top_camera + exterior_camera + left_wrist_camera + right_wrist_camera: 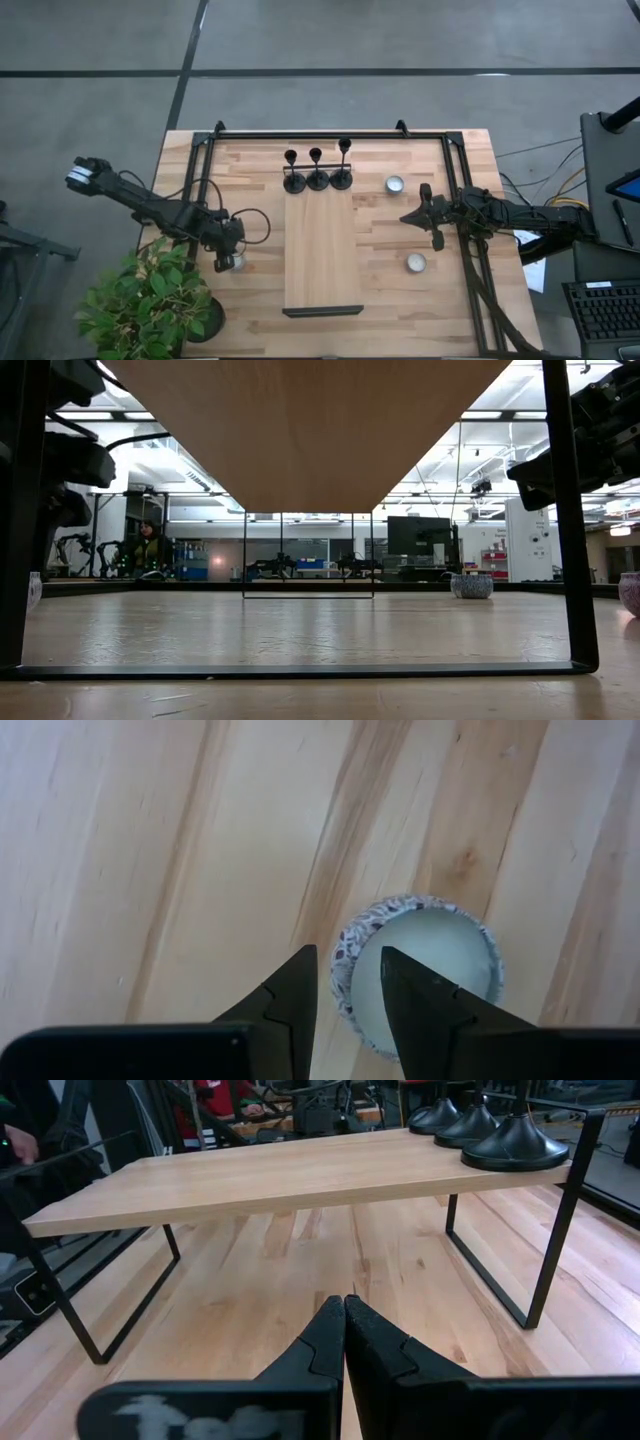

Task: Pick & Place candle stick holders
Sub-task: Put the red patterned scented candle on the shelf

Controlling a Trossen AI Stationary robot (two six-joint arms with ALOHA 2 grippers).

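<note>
High view: three candle stick holders (317,178) stand in a row at the upper end of the raised shelf (322,270), centre frame. The left gripper (226,262), lower left, hangs over a tealight (237,263); the right gripper (421,217) points toward the shelf from centre right.

Low view: the shelf's underside (300,430) and frame show.

Left wrist view: the fingers (290,1000) stand slightly apart, straddling the tealight's rim (345,945).

Right wrist view: the right gripper (344,1312) is pressed closed, empty, held up beside the shelf (260,1175). To do this well, it should probably open and rise to stem height first.
</note>
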